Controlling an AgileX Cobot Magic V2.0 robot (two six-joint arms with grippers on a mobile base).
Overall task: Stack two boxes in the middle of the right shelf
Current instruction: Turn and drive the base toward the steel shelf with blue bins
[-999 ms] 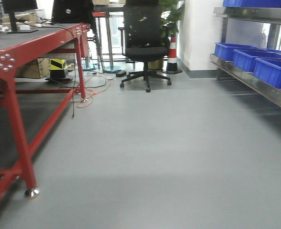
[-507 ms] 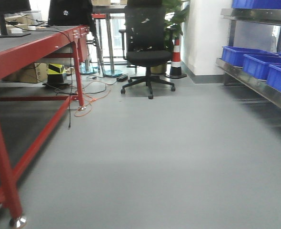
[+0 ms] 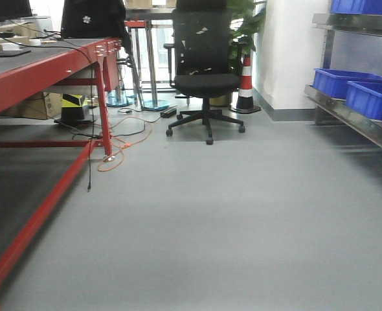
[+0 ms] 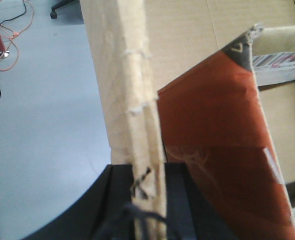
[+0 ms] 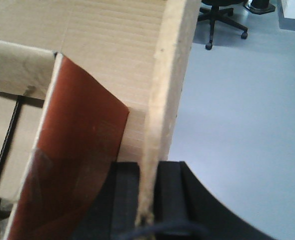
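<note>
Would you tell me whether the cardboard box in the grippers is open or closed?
Open: the box has upright flaps, pinched by the left gripper and right gripper, with its inside showing.

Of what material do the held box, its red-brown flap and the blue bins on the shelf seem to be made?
Box: corrugated cardboard, matte tan; the cut edge is thick and frayed. Flap: probably cardboard too, with a smooth, slightly glossy red-brown face; a light reflection shows. Bins: likely moulded plastic, evenly blue, with rimmed edges.
</note>
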